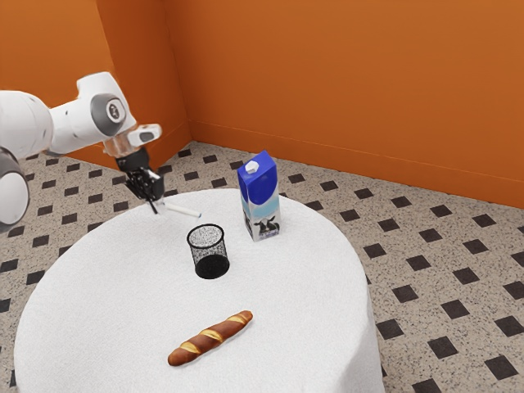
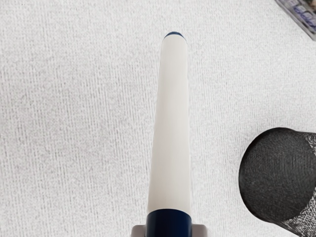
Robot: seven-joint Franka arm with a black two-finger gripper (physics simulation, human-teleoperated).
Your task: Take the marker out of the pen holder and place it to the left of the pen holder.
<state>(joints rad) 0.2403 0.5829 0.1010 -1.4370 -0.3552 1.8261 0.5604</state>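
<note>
My gripper is over the far left part of the table in the exterior view, shut on one end of the white marker. The marker points away from the fingers toward the exterior view's right, tilted slightly downward. In the wrist view the marker extends from the hand, with a dark blue band near the grip and a dark blue tip. The black mesh pen holder stands upright on the table, apart from the marker; its dark round shape is beside the marker in the wrist view.
A blue and white milk carton stands behind the pen holder, toward the exterior view's right. A scored baguette lies nearer the exterior camera on the round white table. The carton's corner is near the wrist view's edge.
</note>
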